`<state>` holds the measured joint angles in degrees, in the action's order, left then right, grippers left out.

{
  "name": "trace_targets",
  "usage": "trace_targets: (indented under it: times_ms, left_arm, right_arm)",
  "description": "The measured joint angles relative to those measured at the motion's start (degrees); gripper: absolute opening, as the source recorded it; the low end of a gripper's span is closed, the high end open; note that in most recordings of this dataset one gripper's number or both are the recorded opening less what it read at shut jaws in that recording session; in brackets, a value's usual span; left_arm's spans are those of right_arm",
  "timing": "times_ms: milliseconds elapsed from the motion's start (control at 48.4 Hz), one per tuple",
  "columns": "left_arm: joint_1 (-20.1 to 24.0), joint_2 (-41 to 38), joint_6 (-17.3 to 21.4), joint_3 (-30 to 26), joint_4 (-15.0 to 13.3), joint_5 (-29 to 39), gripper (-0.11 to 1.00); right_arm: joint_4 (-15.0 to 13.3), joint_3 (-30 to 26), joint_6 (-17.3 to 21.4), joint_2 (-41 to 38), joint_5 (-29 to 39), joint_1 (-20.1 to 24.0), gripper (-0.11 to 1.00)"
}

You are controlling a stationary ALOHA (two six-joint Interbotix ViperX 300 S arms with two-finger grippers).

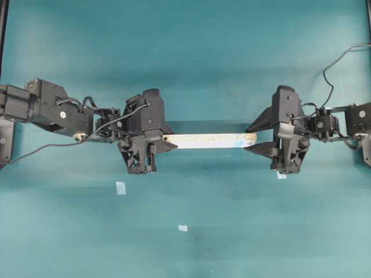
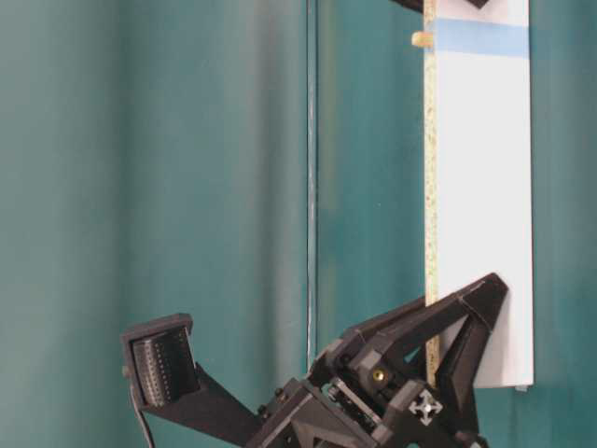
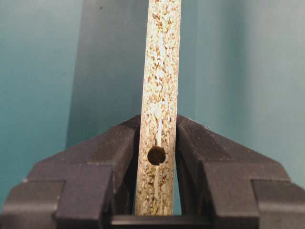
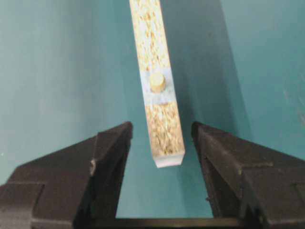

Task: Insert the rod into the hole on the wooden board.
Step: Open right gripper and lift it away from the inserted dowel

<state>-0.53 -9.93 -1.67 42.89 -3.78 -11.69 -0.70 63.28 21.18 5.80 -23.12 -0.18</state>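
Observation:
The wooden board (image 1: 208, 140) stands on its long edge on the teal table, spanning between the two arms. My left gripper (image 3: 158, 121) is shut on one end of it, its fingers (image 3: 114, 148) pressing both sides beside an empty dark hole (image 3: 156, 155). At the other end, the cream rod (image 4: 157, 82) sits in the hole inside the light-blue mark (image 4: 157, 93). In the table-level view the rod (image 2: 422, 39) pokes out of the board's speckled edge. My right gripper (image 4: 161, 126) is open, its fingers standing either side of the board's tip without touching it.
Small pale-blue tape squares (image 1: 120, 187) (image 1: 182, 228) lie on the teal table in front of the arms. A black cable (image 1: 333, 63) loops at the right edge. The left arm's body (image 1: 52, 107) reaches in from the left.

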Motion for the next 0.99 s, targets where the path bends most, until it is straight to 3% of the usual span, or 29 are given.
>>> trace_targets:
  times_ms: [703,744,910,993]
  left_arm:
    - [-0.18,0.0,0.0,0.09,0.09,0.26,0.34]
    - [-0.18,0.0,0.0,0.09,0.09,0.26,0.4]
    - [-0.26,0.0,0.09,0.26,0.09,0.44,0.86]
    - [-0.26,0.0,0.18,0.26,0.09,0.44,0.97]
  right_arm:
    - [0.0,-4.31,-4.04,9.32,2.72,-1.85,0.66]
    - [0.0,-4.22,-4.04,9.76,2.81,-1.93,0.65]
    - [0.0,-3.87,-4.04,10.28,4.04,-2.02,0.66]
    - [0.0,-3.87,-4.04,10.28,4.57,-2.02,0.66]
